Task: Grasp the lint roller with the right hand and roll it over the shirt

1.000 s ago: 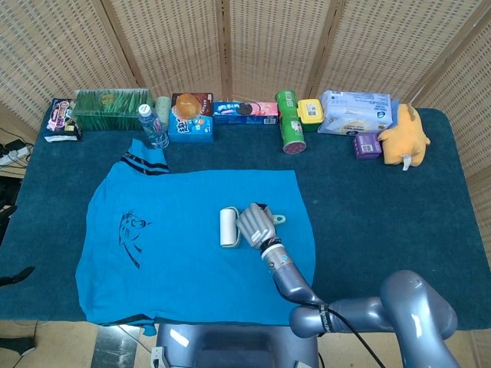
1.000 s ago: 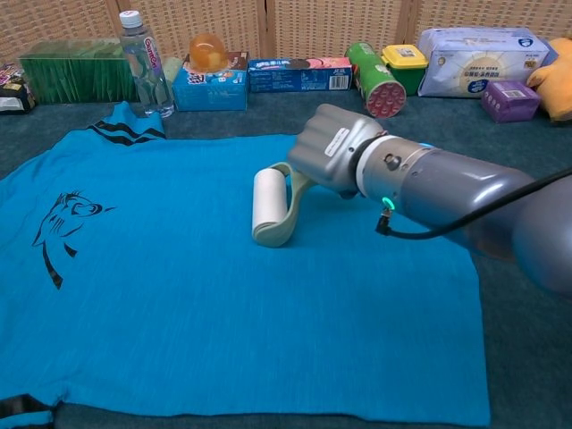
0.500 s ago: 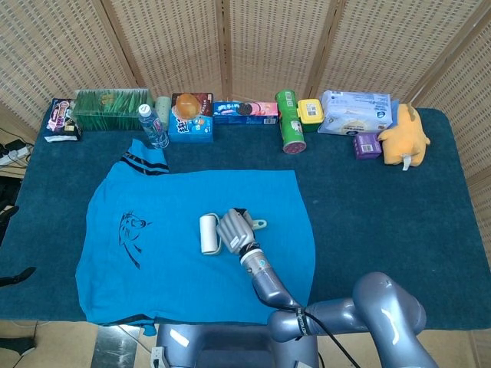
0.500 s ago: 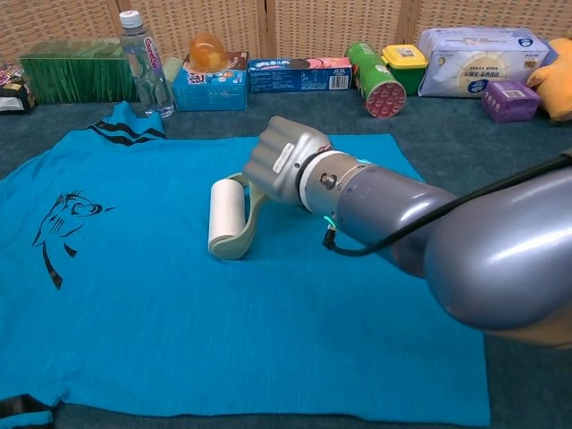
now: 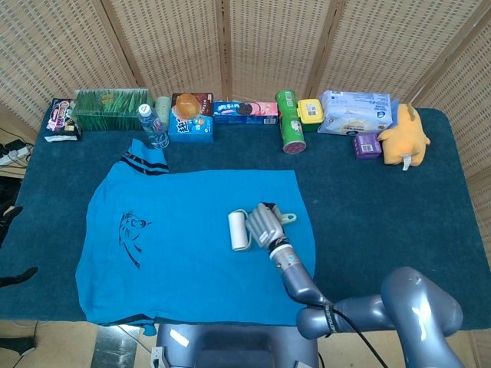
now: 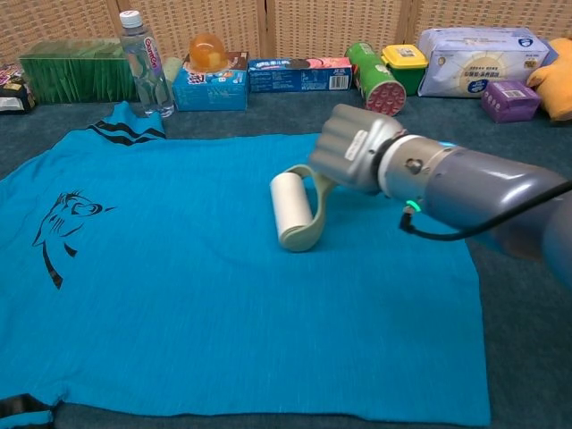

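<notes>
One hand shows in both views: the right hand (image 6: pixel 357 147), fingers wrapped around the handle of the white lint roller (image 6: pixel 293 210), whose drum lies flat on the blue shirt (image 5: pixel 184 253), toward the shirt's right half. The shirt is spread on the dark teal surface (image 5: pixel 383 207), a black graphic (image 5: pixel 132 234) near its left side. Along the far edge stand a water bottle (image 5: pixel 153 126), a green canister (image 5: pixel 289 123), a wipes pack (image 5: pixel 357 111) and a yellow plush toy (image 5: pixel 406 136). The left hand's fingers show at the left edge of the head view.
</notes>
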Controlling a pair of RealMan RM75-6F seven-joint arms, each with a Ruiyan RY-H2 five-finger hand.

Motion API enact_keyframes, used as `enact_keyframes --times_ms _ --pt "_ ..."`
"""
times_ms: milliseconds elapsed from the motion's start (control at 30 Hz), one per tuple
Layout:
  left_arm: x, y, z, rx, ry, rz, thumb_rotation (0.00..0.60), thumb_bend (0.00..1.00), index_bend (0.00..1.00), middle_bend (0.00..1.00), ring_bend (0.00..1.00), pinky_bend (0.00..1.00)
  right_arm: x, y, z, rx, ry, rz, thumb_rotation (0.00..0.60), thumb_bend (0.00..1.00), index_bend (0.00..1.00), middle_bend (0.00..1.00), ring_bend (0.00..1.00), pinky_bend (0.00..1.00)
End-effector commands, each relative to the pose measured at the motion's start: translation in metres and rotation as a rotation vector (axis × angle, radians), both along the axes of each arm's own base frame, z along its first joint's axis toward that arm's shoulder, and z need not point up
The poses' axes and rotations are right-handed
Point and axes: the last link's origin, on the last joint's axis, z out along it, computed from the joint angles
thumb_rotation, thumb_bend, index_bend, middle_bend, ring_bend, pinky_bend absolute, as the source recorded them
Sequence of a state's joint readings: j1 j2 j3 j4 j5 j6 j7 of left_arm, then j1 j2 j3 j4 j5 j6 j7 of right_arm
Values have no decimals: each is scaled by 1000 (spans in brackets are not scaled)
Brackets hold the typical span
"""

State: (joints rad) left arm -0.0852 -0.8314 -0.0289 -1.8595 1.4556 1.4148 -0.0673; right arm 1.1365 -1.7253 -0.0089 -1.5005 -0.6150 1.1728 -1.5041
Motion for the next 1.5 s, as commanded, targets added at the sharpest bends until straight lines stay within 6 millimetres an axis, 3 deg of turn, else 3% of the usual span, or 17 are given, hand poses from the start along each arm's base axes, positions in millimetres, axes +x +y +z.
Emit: enact_keyframes --times_ms 33,267,633,900,967,1000,1033,1067,1100,1133,1167,1267,1500 --pt "1 -1 -1 0 3 -2 600 114 0 0 0 80 -28 -2 17 -29 31 -26 600 1000 493 684 639 928" --pt "1 -1 -2 5 3 2 600 116 0 0 0 79 -65 -12 39 -79 90 -53 600 1000 493 685 639 928" --pt "0 -1 -1 6 1 5 600 116 0 0 0 79 -96 -26 58 -126 121 -68 600 1000 494 686 640 910" --pt "1 0 -2 -2 4 5 600 115 0 0 0 80 -131 -50 102 -190 -81 -218 600 1000 494 686 639 887" --pt "1 0 -3 -4 5 5 600 115 0 0 0 80 -139 -55 109 -198 -118 -251 600 999 449 636 594 818" --pt "1 -1 -3 -5 6 5 600 114 0 0 0 80 -147 -57 114 -191 -144 -287 600 966 387 577 548 770" --pt "2 -1 -4 -7 4 5 600 114 0 0 0 79 -157 -57 117 -166 -180 -357 600 822 250 444 439 672" --pt "2 -1 -5 -9 0 6 600 114 0 0 0 80 -163 -58 123 -147 -217 -409 600 597 114 286 300 547" --pt "2 -1 -5 -12 0 6 600 114 0 0 0 80 -166 -59 126 -140 -242 -433 600 413 48 189 204 457" --pt "3 -2 -5 -14 0 6 600 115 0 0 0 80 -168 -59 129 -138 -265 -446 600 182 3 82 90 338" --pt "3 -2 -6 -17 1 5 600 114 0 0 0 80 -170 -59 133 -140 -285 -450 600 57 0 27 26 250" --pt "4 -1 -7 -22 7 3 600 113 0 0 0 79 -173 -59 140 -147 -308 -446 600 0 0 0 0 142" --pt "4 -3 -6 -17 6 -2 600 114 0 0 0 79 -168 -48 156 -154 -372 -464 600 0 0 0 0 123"
